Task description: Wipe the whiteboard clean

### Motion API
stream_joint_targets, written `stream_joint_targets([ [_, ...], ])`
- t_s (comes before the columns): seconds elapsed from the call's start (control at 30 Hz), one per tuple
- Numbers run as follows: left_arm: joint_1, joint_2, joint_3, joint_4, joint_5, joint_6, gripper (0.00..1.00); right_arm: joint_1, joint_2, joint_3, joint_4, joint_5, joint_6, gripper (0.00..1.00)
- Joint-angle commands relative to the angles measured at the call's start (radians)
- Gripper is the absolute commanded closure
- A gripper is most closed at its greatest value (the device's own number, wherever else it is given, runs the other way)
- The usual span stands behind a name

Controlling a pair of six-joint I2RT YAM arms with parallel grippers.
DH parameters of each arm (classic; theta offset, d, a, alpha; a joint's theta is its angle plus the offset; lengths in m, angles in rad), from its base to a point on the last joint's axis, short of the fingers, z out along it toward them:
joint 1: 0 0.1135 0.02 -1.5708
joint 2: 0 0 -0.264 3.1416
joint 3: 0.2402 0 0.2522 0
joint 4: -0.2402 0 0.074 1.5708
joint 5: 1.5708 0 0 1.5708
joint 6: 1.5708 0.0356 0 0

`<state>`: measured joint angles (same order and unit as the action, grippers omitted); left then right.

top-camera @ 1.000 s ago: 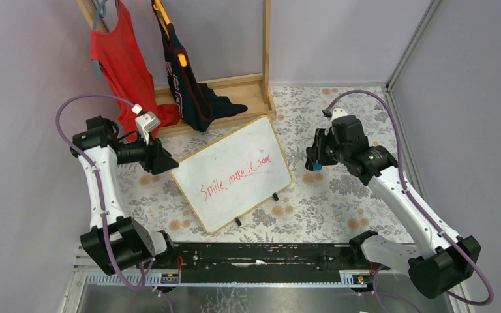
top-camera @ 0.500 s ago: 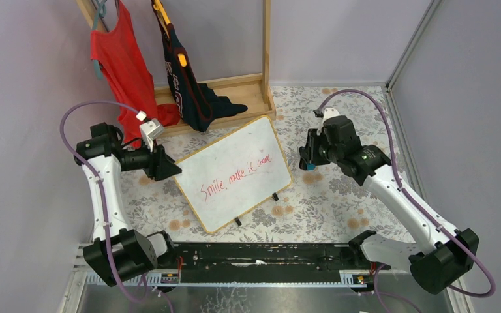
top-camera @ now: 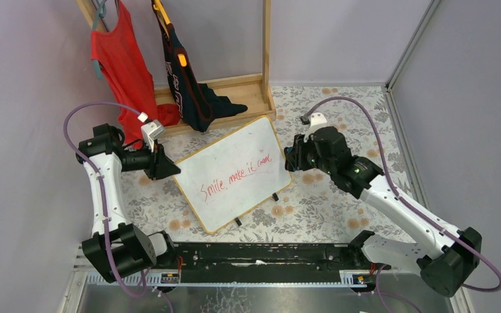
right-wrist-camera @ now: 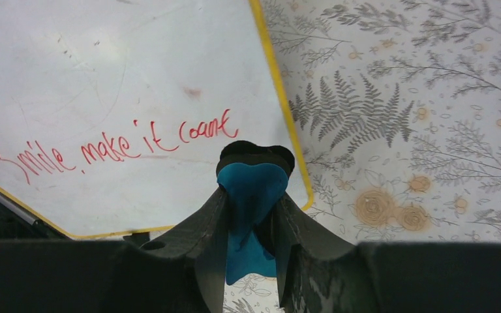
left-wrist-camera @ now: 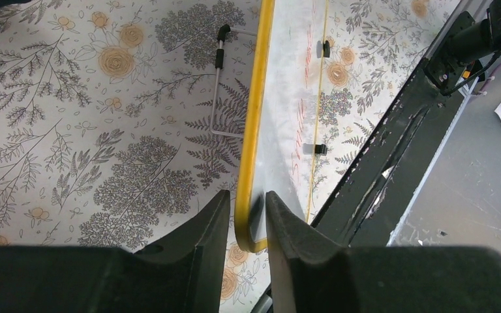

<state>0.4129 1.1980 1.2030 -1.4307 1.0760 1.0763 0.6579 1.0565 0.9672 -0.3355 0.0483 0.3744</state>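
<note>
Diagonally, the whiteboard (top-camera: 235,173) runs near-left to far-right

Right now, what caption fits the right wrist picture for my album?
The right gripper holds a blue eraser at the edge of the whiteboard, beside red writing: Smile, make it count.

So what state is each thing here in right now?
whiteboard: red writing not yet erased.
left gripper: straddling the whiteboard's edge, grip unclear.
right gripper: shut on the blue eraser.
red shirt: hanging up.
</note>
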Motion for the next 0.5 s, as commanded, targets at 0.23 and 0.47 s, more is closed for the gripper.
stream_joint_targets([
  [0.23,-0.006,-0.02,-0.019,-0.02,0.0,-0.011,0.83,0.167,0.088,0.032,0.099,0.179,-0.021,1.0],
  [0.47,-0.014,-0.017,-0.014,-0.02,0.013,-0.027,0.93,0.192,0.072,0.002,0.144,0.225,-0.025,1.0],
])
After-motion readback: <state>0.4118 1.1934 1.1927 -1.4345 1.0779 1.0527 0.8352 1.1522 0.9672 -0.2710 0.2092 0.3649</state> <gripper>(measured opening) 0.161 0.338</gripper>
